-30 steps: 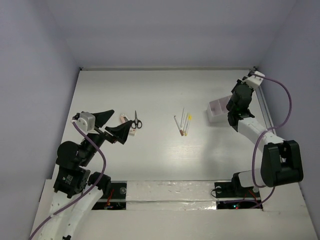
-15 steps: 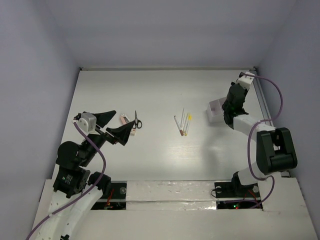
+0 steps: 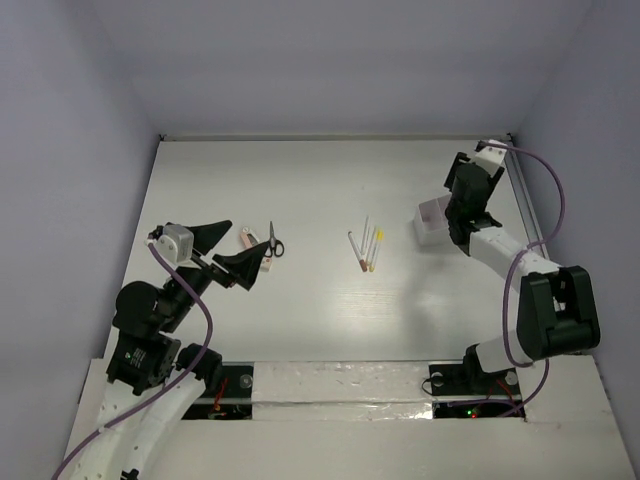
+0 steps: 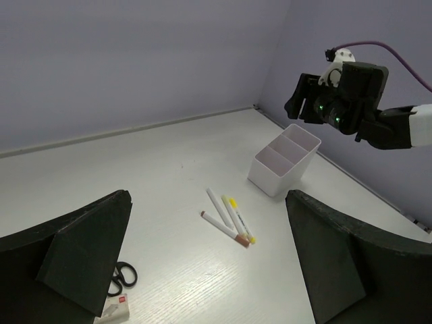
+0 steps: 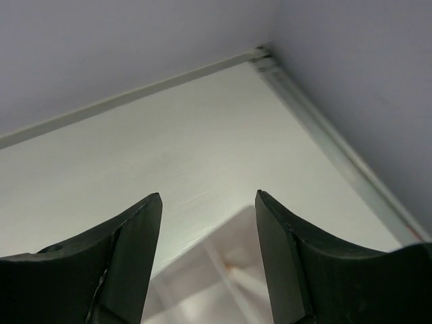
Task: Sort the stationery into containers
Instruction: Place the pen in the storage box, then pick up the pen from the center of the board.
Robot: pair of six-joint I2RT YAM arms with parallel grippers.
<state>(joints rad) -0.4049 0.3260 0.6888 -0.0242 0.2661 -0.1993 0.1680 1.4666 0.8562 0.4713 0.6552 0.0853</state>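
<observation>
A white table (image 3: pixel 320 180) carries everything. Toward its right rear stands a small translucent whitish box (image 3: pixel 432 222), upright, with a divider across its inside. To the left of the box, near but apart from it, lies a loose cluster of thin white pens (image 3: pixel 365 248) – roughly parallel, with orange or yellow ends. Farther left, well apart from the box, lie black-handled scissors (image 3: pixel 273 241) – and just beyond them a small pale block (image 3: pixel 246 239).

White pens (image 3: pixel 366 248) carry orange or yellow ends; the scissors (image 3: pixel 273 242) have black handles.
</observation>
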